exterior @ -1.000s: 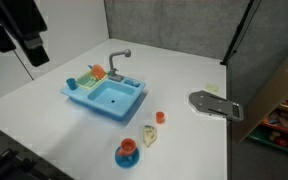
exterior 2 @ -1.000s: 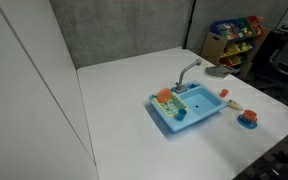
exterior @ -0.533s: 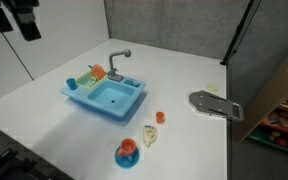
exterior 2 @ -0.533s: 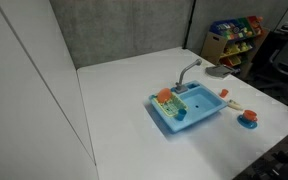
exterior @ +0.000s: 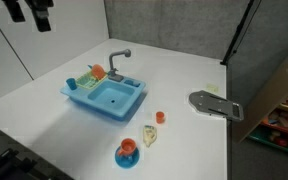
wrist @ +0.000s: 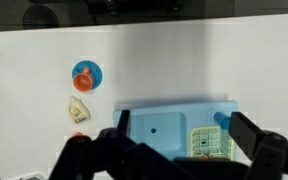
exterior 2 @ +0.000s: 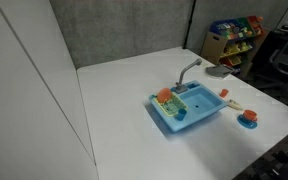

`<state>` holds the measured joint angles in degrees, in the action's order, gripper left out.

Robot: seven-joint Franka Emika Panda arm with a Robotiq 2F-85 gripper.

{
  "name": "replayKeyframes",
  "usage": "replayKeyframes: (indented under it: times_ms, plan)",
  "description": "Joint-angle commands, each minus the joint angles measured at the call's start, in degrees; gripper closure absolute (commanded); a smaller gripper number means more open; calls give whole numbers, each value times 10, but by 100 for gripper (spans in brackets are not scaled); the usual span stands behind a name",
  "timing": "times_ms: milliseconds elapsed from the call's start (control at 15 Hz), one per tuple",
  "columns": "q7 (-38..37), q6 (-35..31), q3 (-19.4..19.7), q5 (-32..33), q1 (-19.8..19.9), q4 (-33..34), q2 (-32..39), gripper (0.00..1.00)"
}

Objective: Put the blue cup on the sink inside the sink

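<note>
Blue cup perched on the sink's rim, arm high and well clear

The tiny blue cup (wrist: 222, 119), a stubby cylinder, sits on the edge of the light blue sink (wrist: 154, 128), just beside the side compartment and outside the basin. The grey faucet (exterior: 117, 60) curves over the back rim. In front and to the right of the sink lie a yellowish item (wrist: 78, 107) and a blue plate (wrist: 85, 75) with an orange cup, and bare white table (wrist: 184, 60) spreads all around. The gripper (wrist: 164, 150) hangs above, jaws spread wide, holding nothing
</note>
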<state>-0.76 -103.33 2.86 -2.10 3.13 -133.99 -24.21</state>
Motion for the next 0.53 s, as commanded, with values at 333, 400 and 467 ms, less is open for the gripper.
replayKeyframes:
  times_ms: [333,400,467]
  plan:
    - [-51,-72,-10,-25,-3,37,81,0]
    - [-35,-78,-10,-12,-3,16,69,0]
    - [-36,-78,-10,-13,-3,17,72,0]
